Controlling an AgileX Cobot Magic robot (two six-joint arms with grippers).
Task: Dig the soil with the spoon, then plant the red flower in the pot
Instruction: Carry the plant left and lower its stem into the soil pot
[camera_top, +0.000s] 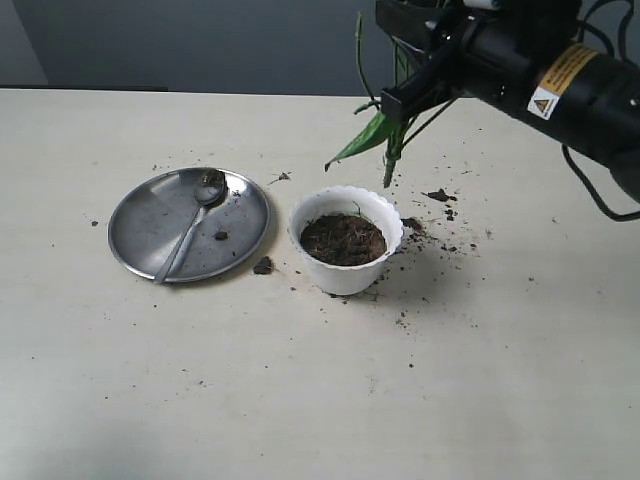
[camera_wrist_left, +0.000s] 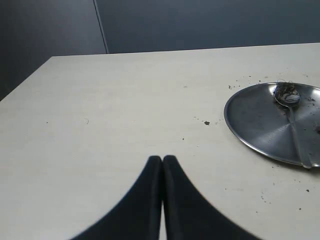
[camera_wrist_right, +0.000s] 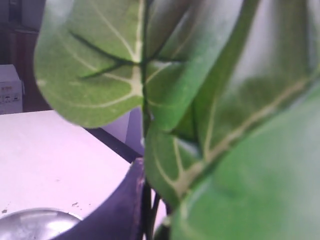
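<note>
The white scalloped pot (camera_top: 345, 275) stands mid-table, filled with dark soil (camera_top: 343, 238). Above and behind it my right gripper (camera_top: 405, 98) is shut on the thin green stems of the flower (camera_top: 368, 135), whose stems and narrow leaves hang down toward the pot's far rim. Its red bloom is out of view. In the right wrist view the big green leaves (camera_wrist_right: 100, 65) fill the picture and hide most of a dark finger (camera_wrist_right: 117, 205). The spoon (camera_top: 190, 235) lies on the steel plate (camera_top: 150, 215), soil on its bowl (camera_wrist_left: 287, 94). My left gripper (camera_wrist_left: 162, 159) is shut and empty above bare table.
Loose soil crumbs (camera_top: 440, 195) are scattered right of and behind the pot, and a clump (camera_top: 263, 265) lies between plate and pot. The steel plate (camera_wrist_left: 260, 125) sits beside the pot. The table's far edge meets a dark wall.
</note>
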